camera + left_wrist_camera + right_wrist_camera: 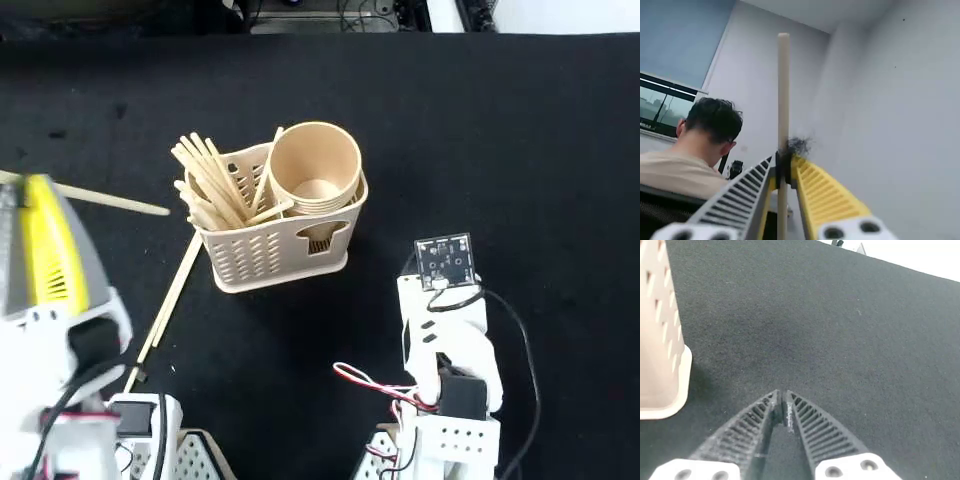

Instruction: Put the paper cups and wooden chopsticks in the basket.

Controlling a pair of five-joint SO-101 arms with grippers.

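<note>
The left pincer [784, 163] is clamped tight on a wooden chopstick [783, 90]. Its grey and yellow fingers press on the stick from either side. In the left wrist view the stick runs straight out past the fingertips, and the pincer is tipped up away from the table. From the high view this arm is at the left edge, raised. The held chopstick lies crosswise, its free end pointing toward the basket [275, 255] and stopping short of it.

The right pincer [783, 401] is closed with nothing between its fingers, the tips meeting. It points down at the black table [500, 130], with a corner of the basket off to one side. From above, this arm sits at the lower right, to the right of the basket and apart from it.

The basket stands upright near the middle of the table. In its right part is a nested stack of paper cups [315, 165], mouths up. In its left part a bundle of chopsticks [210, 180] leans out over the rim. Two loose chopsticks lie flat on the table left of the basket, slanting, with their far ends right at the basket's left wall.
</note>
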